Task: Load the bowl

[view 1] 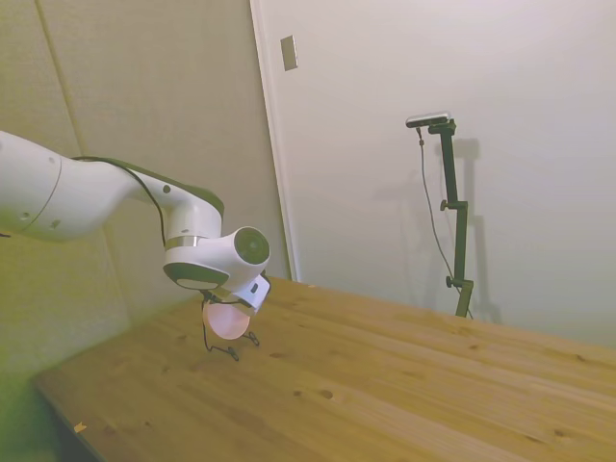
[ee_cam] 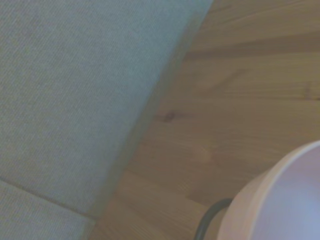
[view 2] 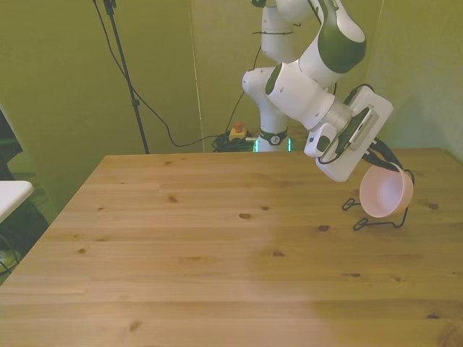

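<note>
Near the desk's point(view 2: 217, 246) far edge at the front view's right, the pale pink bowl point(view 2: 385, 194) hangs tilted in the tool point(view 2: 383, 168), its rim pinched between the fingers, right against the thin black wire rack point(view 2: 376, 217) standing on the wood.

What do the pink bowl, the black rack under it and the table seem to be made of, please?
The bowl looks like smooth matte plastic: even pale pink, thin rim, no marks, though glazed ceramic cannot be ruled out. The rack seems to be thin bent wire, probably metal with a black coating. The table is wood, with visible planks, grain and dark knots, and a light finish.
</note>
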You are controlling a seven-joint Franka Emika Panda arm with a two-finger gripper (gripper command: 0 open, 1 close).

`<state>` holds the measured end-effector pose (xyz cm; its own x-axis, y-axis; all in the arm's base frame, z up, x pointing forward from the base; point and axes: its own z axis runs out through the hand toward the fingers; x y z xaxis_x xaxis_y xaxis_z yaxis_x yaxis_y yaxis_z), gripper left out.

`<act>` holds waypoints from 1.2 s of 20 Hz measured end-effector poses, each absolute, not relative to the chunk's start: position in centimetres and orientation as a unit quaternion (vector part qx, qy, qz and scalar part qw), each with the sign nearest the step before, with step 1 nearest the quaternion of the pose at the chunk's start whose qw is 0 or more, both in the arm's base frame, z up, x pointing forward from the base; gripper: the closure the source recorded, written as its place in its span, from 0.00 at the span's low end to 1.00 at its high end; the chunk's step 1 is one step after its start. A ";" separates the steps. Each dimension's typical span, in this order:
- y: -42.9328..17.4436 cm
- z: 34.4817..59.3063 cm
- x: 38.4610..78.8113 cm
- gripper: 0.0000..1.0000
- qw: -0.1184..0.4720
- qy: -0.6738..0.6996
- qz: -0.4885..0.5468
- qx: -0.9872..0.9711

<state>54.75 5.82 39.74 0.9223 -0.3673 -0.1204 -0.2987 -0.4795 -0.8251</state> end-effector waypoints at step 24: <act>5.7 37.6 54.8 0.00 0.475 0.198 -0.021 -0.857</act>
<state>54.84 5.69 37.60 0.9207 -0.3595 -0.1519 -0.3196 -0.4712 -0.8221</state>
